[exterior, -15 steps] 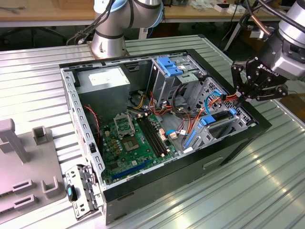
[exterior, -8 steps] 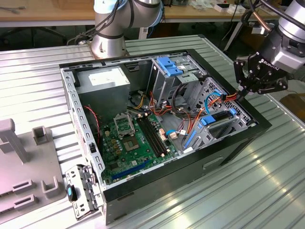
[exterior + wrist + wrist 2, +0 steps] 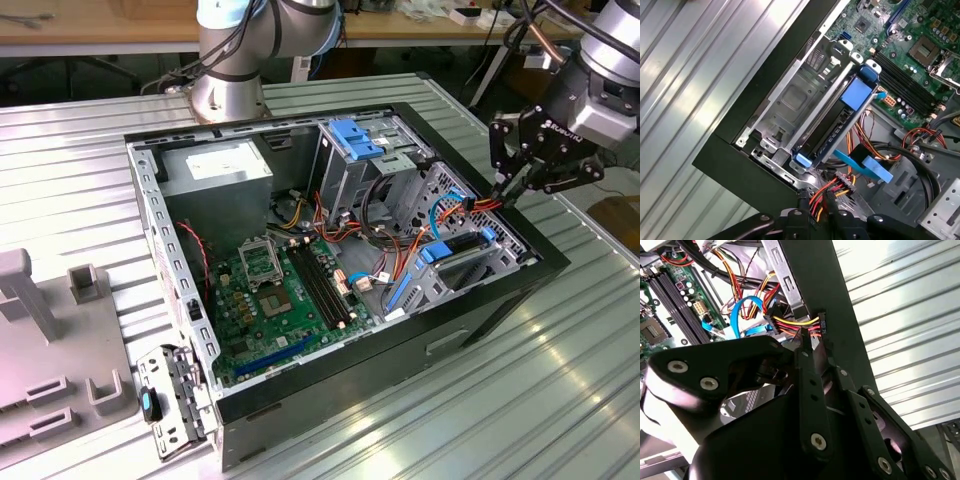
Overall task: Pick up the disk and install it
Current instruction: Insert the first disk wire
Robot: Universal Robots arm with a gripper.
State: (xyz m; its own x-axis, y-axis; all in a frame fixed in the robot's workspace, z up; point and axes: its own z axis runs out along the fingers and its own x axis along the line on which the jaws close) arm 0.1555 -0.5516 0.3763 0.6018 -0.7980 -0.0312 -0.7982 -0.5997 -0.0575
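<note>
The disk (image 3: 835,127) stands on edge. It is a dark slab framed by bright blue rails, with a blue tab at one end, and its broad faces are hidden. It sits in a grey metal bay (image 3: 790,100) inside the case (image 3: 400,350), just within the case's black wall on the exterior view's right.

The case lies open on its side on a ribbed metal bench (image 3: 560,380), with the green board (image 3: 270,290) facing up. The arm's base (image 3: 225,90) stands on the bench behind the case. A grey fixture (image 3: 40,340) sits off the case on the exterior view's left. A metal bracket (image 3: 170,400) with a blue latch lies against the case's near corner. A wooden surface (image 3: 100,30) runs across the room beyond the case.

The tool (image 3: 505,190) hangs over the case's wall on the exterior view's right, near the bay but apart from the disk. Its fingers are pinched together on a bundle of red, yellow and orange wires (image 3: 795,325). The wires lead from the tool into the case, past the disk's end. A blue cable (image 3: 742,315) loops just beside them.
</note>
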